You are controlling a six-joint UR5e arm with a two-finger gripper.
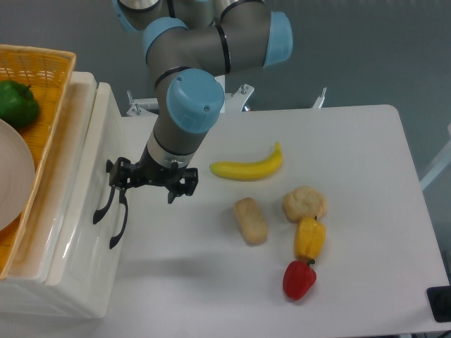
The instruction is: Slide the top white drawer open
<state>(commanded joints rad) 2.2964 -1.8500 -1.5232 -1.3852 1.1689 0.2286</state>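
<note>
The white cabinet stands at the left edge, seen from above. The top white drawer (94, 144) is the upper part of its front, and its black arched handle (103, 203) lies left of the lower drawer's handle (120, 222). My gripper (149, 184) is open, jaws spread wide, right in front of the cabinet. Its left fingertip (113, 173) overlaps the upper end of the top handle; I cannot tell whether they touch. The drawer looks shut, flush with the lower one.
An orange basket (49, 63) on the cabinet top holds a green pepper (17, 103) and a pale plate (10, 176). On the table lie a banana (248, 166), a bread roll (251, 220), a bun (304, 203), a yellow pepper (309, 238) and a red pepper (299, 279).
</note>
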